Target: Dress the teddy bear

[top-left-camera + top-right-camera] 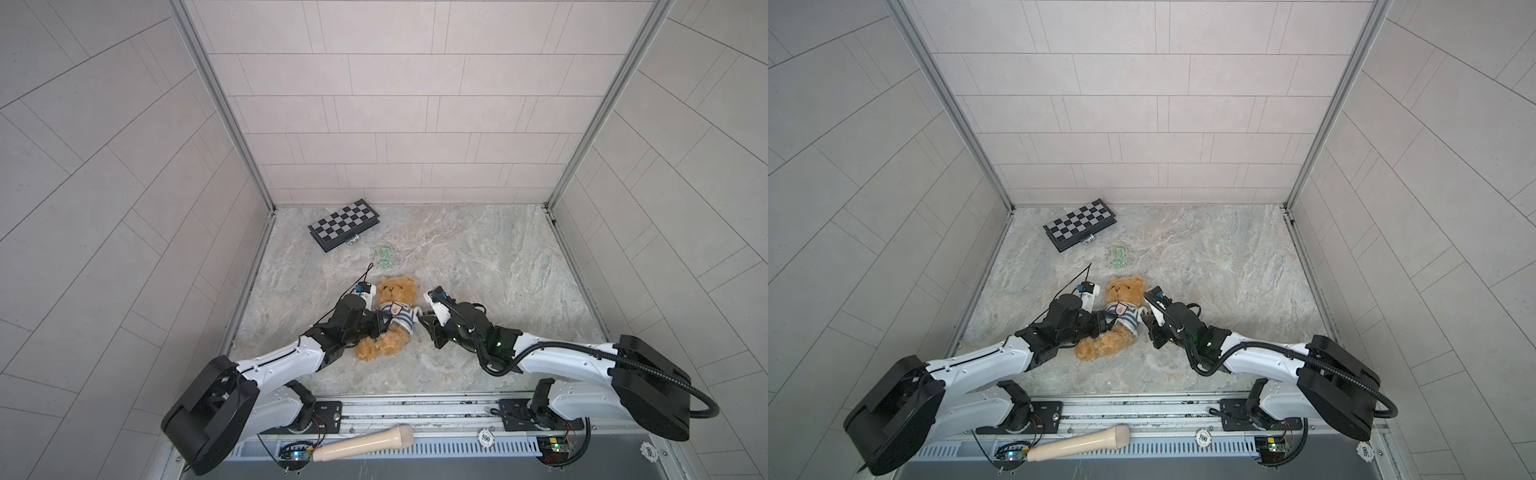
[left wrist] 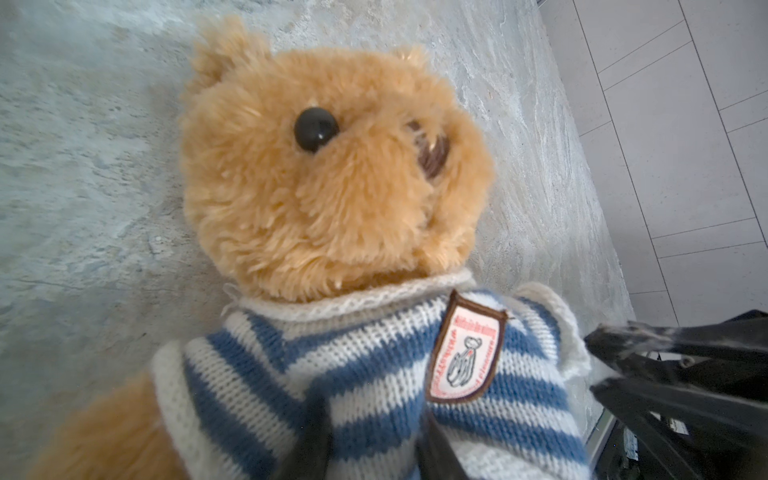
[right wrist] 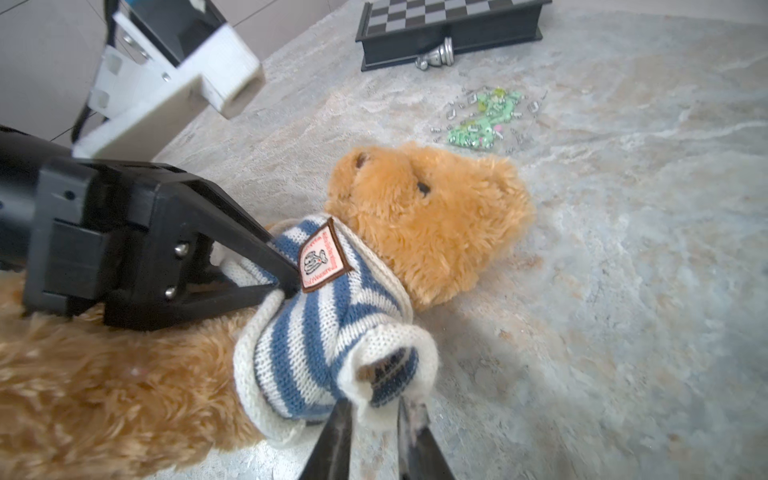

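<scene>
Your right gripper [image 3: 374, 405] is the nearer one to the job. Its two fingers are almost together, and the white edge of the sleeve [image 3: 390, 357] is pinched between them. The sleeve opening faces those fingers and looks empty: no paw shows in it.

The teddy bear [image 1: 397, 291] lies on its back on the floor [image 1: 478, 270] between your two grippers, with its legs toward the arm bases and its head pointing away. So its body runs between the two sets of fingers, and the sleeve sticks out sideways toward the right ones.

Your left gripper [image 3: 286, 282] comes in from the other side. It is clamped on the striped sweater [image 1: 399, 318] at the chest, just beside the badge [image 2: 465, 353].

I think the next pull must go along the sleeve, away from the chest.

You cannot see the bear's arm on the sleeve side; it may be tucked under the wool. The left fingertips are sunk in the knit.

Past the head lie green bits [image 1: 382, 254] and a chess board [image 1: 343, 224].
</scene>
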